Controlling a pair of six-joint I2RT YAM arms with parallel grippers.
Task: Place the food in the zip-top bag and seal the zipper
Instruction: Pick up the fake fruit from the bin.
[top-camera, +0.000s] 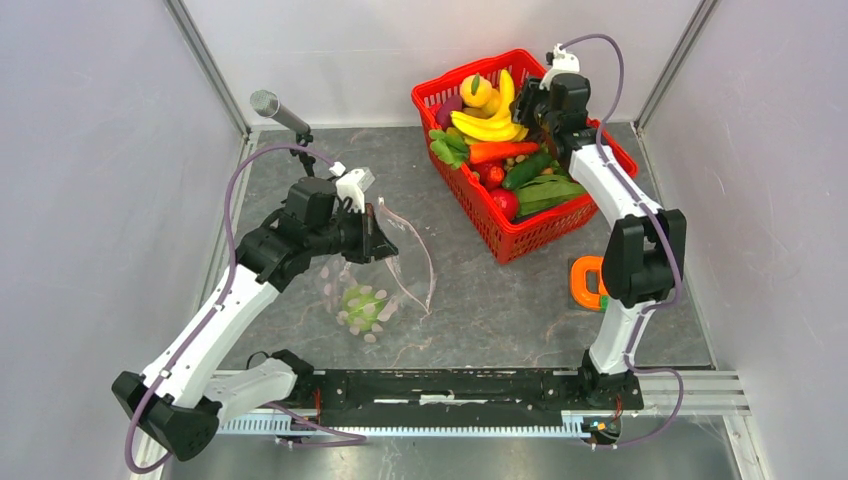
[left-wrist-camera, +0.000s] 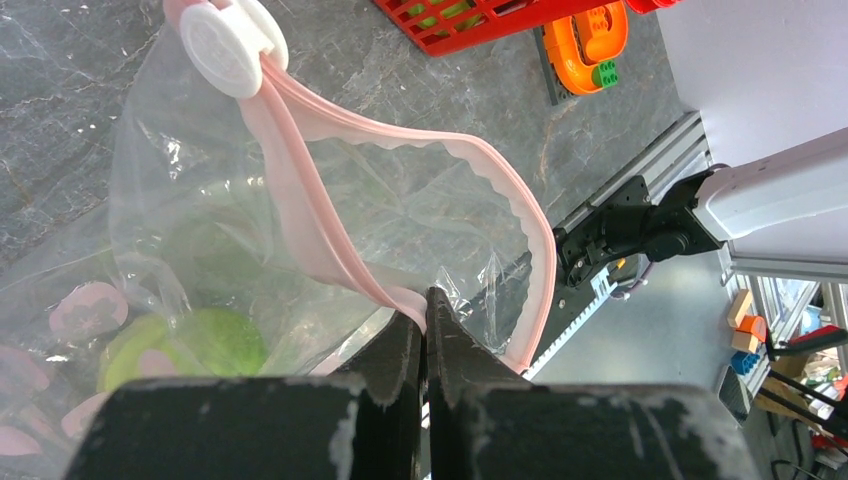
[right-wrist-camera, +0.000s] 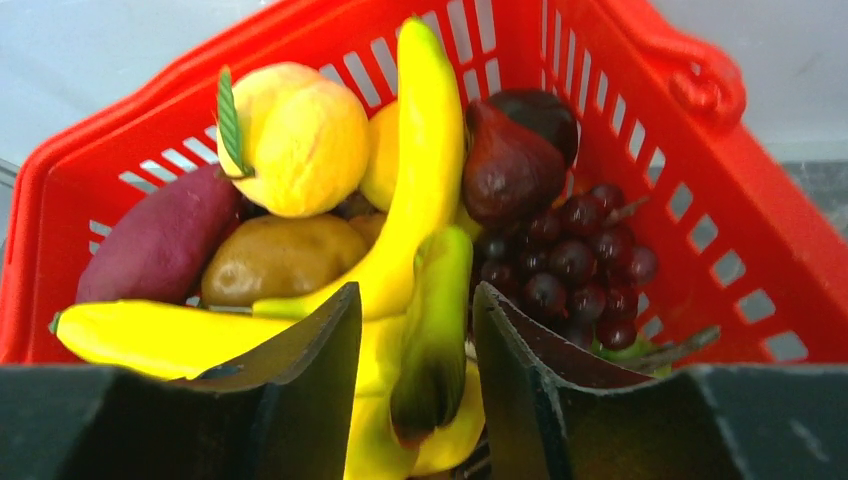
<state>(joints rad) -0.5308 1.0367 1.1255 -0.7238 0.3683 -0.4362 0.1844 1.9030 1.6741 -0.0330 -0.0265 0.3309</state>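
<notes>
Pink zipper (left-wrist-camera: 310, 225) is pinched tight by the left gripper (left-wrist-camera: 425, 305), so the bag (left-wrist-camera: 200, 190) is hung open at the left of the table (top-camera: 480, 300); the thin strip could be slipped out under added weight. In the basket (right-wrist-camera: 790, 290), a banana (right-wrist-camera: 440, 280) is straddled by the right gripper (right-wrist-camera: 415, 300), grip not discernible, and its glossy curve could be squeezed free.

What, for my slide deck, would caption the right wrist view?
Right gripper straddling a green-tipped banana in a red basket of toy fruit, beside dark grapes and a pear.
</notes>
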